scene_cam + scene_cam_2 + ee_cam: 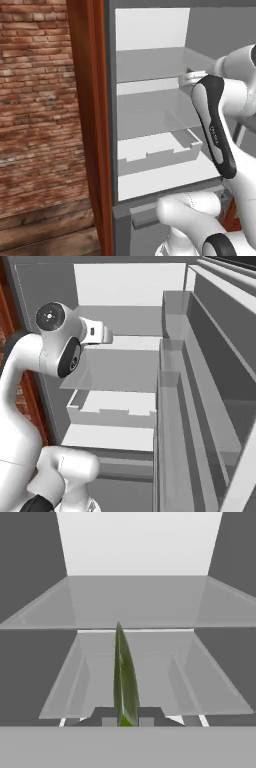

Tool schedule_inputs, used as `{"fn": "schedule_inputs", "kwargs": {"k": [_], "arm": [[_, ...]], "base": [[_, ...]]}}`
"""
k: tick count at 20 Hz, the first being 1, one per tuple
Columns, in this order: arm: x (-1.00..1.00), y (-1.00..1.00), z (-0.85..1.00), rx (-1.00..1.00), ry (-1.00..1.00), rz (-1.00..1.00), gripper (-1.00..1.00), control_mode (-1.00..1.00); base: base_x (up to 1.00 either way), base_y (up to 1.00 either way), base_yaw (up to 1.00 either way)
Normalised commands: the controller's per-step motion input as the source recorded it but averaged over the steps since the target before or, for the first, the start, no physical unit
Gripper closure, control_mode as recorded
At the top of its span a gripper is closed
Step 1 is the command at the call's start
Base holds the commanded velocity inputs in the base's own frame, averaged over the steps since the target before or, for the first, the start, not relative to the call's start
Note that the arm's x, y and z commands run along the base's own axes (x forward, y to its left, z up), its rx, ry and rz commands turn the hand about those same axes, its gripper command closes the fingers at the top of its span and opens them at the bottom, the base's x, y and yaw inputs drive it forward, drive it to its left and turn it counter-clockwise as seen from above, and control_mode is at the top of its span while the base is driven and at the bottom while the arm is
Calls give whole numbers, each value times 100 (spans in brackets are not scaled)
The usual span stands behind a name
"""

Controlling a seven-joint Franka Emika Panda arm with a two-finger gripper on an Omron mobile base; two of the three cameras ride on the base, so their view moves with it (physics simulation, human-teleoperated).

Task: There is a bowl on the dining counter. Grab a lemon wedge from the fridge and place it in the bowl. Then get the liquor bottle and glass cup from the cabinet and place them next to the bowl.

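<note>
Gripper state: the gripper [125, 721] is nearly closed, its jaws pinched on the base of the lemon wedge [125, 672], a thin green-yellow sliver standing edge-on between the tips in the hand view.

Wedge position: held, rising from 6 o'clock toward the centre of the hand view, clear of every shelf surface visible there. The bowl and the dining counter are out of frame.

Reason for the hold: judged a narrow pinch at the thick end, so the wedge stands in line with the hand and presents its thin profile to the opening. That suits a straight pull out of the fridge [112, 150].

Arm placement: the white arm [215, 125] reaches into the open fridge at mid height; in the left base view the wrist sits at about 2 o'clock, level with a glass shelf [145, 107].

Edges nearby: the shelf's front lip crosses the hand view above the wedge tip; a white drawer tray [160, 150] lies below it. In the right base view the door bins [175, 406] stand at 3 o'clock, close to the exit path.

Open room: free space lies between shelf and tray, and straight back toward the base. The red-brown wood panel [90, 125] bounds the fridge at 9 o'clock.

Task stage: judged as wedge picked, transfer to bowl not yet done; bottle and cup untouched.

Risk: judged a thin grip; a knock on a shelf lip or door bin could twist the wedge loose.
</note>
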Motion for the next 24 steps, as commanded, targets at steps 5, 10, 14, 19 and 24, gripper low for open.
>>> {"fn": "schedule_inputs", "kwargs": {"k": [5, 10, 14, 19, 24], "arm": [[0, 0, 0, 0, 0, 0, 100, 100], [0, 0, 0, 0, 0, 0, 100, 100], [0, 0, 0, 0, 0, 0, 100, 100], [0, 0, 0, 0, 0, 0, 100, 100], [0, 0, 0, 0, 0, 0, 100, 100]], "base": [[-99, 22, -11], [-60, 85, -27], [-15, 89, -42], [-30, 34, -57], [-50, 10, -66]]}}
